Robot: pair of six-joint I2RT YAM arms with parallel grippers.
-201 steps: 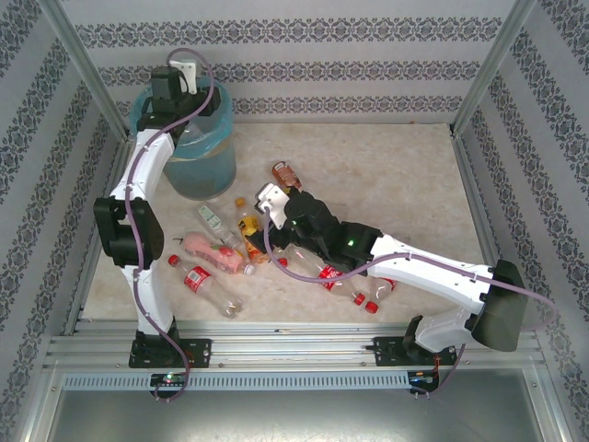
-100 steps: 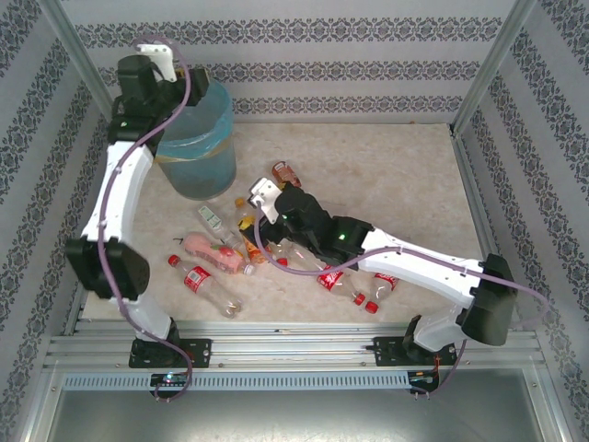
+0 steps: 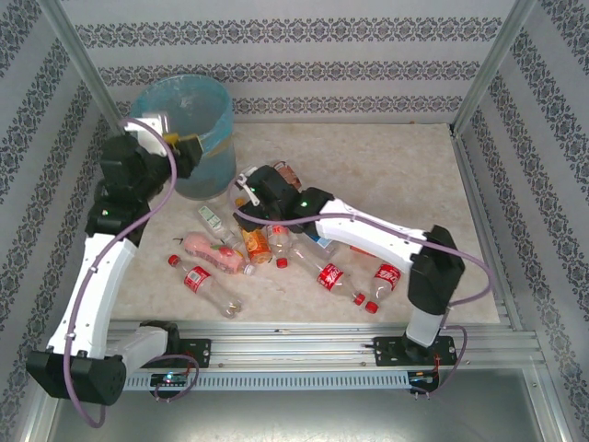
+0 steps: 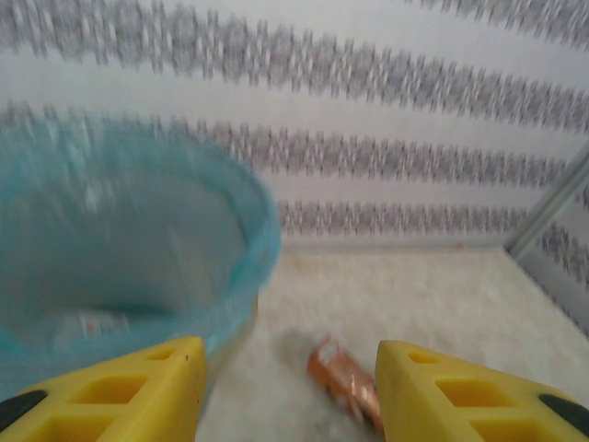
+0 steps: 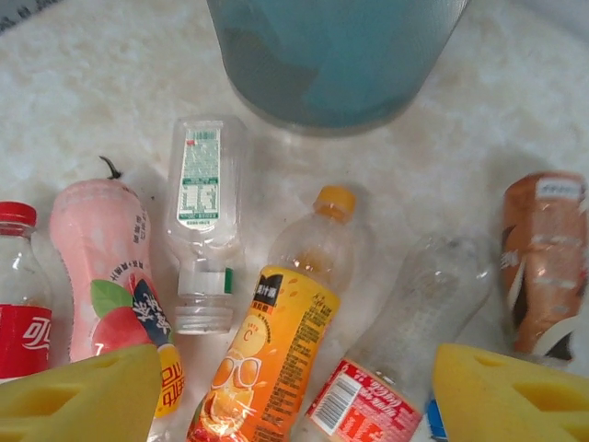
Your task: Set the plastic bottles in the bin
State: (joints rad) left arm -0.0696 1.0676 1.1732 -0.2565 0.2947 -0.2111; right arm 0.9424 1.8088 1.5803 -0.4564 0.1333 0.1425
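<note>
1. Labels: the orange juice bottle (image 5: 276, 359) shows cartoon spectacles and a big "C". The pink bottle (image 5: 101, 267) has a peach picture. The clear bottle (image 5: 202, 212) has a green-and-white label, print too small to read.
2. Right gripper (image 5: 294, 405) — fingers wide, either side of the juice bottle, nothing clamped.
3. Left gripper (image 4: 290, 387) — fingers apart, empty, beside the bin (image 4: 253, 239).
4. All three lie on the table (image 3: 396, 175), near the bin.
</note>
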